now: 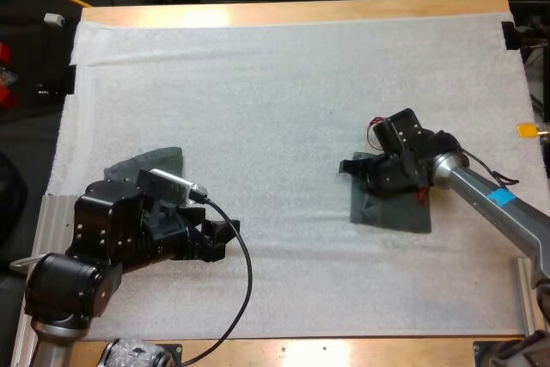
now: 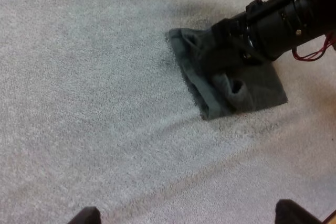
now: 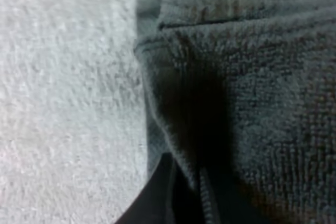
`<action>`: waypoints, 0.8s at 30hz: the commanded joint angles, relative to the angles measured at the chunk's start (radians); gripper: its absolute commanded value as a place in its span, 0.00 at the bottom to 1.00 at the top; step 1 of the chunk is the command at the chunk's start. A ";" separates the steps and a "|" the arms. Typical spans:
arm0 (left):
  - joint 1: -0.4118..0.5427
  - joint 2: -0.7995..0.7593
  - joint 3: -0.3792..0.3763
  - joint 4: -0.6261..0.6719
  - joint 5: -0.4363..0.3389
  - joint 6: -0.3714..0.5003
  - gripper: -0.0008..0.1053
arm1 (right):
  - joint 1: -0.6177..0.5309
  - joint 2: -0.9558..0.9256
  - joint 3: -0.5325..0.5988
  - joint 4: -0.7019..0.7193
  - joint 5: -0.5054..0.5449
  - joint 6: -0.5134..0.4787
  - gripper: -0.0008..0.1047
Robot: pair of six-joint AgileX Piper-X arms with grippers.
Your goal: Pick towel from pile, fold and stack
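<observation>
Towels, two of them and both dark grey-green, lie on the white mat (image 1: 284,83) that covers the wooden table (image 1: 301,13).

Nearest, at the near left, the left gripper (image 1: 225,234) hangs high over bare mat and points toward the right. In the left wrist view its two black fingertips (image 2: 86,216) stand wide apart with only mat between them, touching nothing.

Farther in and right of centre is the folded towel (image 1: 391,208), a flat, roughly square shape with its near edge and right side lying smooth on the mat. The left wrist view shows the folded towel (image 2: 262,90) with a small loop of cloth puckered up near its middle and its far part bunched upward.

The right gripper (image 1: 357,169) is at that far left part of the folded towel, its arm reaching in from the right edge of the table. In the left wrist view the right gripper (image 2: 226,45) sits down on the raised cloth. Up close, the right wrist view shows stacked layers of the folded towel (image 3: 273,103) with a fold running down against one black finger (image 3: 155,198); the fingers look closed on that fold.

At about the same depth on the left side, the crumpled towel (image 1: 146,165) rests just beyond the left arm, which hides its near part. It is well apart from the folded towel.
</observation>
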 commanded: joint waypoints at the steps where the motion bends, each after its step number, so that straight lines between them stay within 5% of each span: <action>1: 0.000 -0.003 -0.002 -0.002 0.008 0.002 0.61 | 0.001 0.001 -0.005 -0.006 -0.003 0.009 0.01; 4: 0.000 -0.003 -0.002 -0.002 0.008 0.002 0.61 | 0.001 0.002 -0.005 -0.005 -0.016 0.009 0.06; 11: 0.000 -0.003 -0.002 -0.002 0.008 0.002 0.61 | 0.004 0.002 -0.005 -0.044 -0.127 0.009 0.66; 24: 0.000 -0.003 -0.002 -0.002 0.008 0.002 0.61 | 0.082 -0.020 -0.011 -0.033 -0.231 0.009 0.63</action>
